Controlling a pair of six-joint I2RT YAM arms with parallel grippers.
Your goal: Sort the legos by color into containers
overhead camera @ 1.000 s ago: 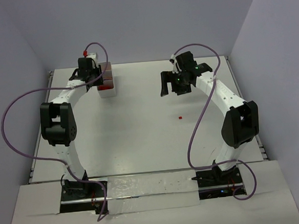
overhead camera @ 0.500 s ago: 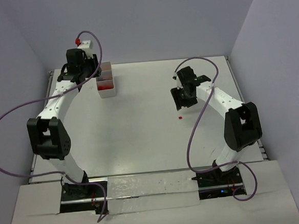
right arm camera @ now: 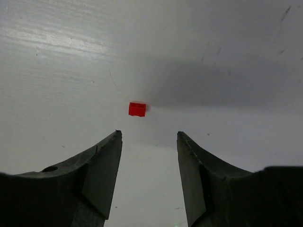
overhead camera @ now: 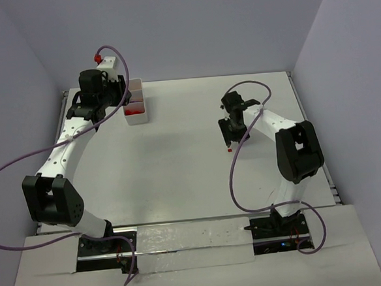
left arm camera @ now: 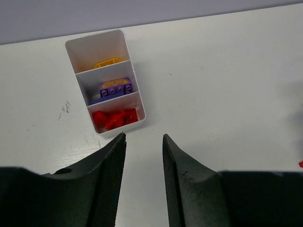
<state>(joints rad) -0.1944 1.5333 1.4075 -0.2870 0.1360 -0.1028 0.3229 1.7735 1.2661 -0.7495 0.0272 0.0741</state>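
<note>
- The right gripper (right arm camera: pixel 147 135), jaws half-spread and empty, hovers just short of the red lego (right arm camera: pixel 137 109). I'd centre it over the brick, then pinch the flat sides.
- The brick is tiny, glossy and boxy, alone on the matt white table (right arm camera: pixel 227 56).
- The left gripper (left arm camera: pixel 144 137), narrow and empty, hangs near the three-compartment tray (left arm camera: pixel 94 47).

1. no text, label, brand, number or sign can be read in any of the three views.
2. the white tray (left arm camera: pixel 94 47) and the legos (left arm camera: pixel 115 118) inside it show plain faces, with no lettering legible.
</note>
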